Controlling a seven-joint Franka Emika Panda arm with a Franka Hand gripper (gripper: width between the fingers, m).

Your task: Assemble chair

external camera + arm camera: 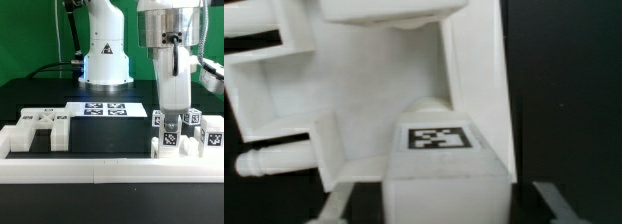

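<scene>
Gripper (169, 116) low at the exterior view's right, directly above a cluster of white tagged chair pieces (188, 134) standing on the black table (30, 100), just behind the long white border rail (100, 168). In the wrist view, a white chair part (402, 90) with open, frame-like recesses, a round peg (269, 160) at one edge and a single square tag (441, 138) on a raised block, reaching in between the two grey fingers (338, 207). Jaws spread to roughly the width of that block, one on either side; contact between pads and plastic not discernible, so no telling whether held or merely straddled. Towards the exterior view's left, well apart from the cluster, a flat cross-braced chair slab (40, 126) lying just behind the rail. Marker board (105, 108) flat on the table between slab and cluster, nearer the robot base (105, 60) — nothing resting on it
</scene>
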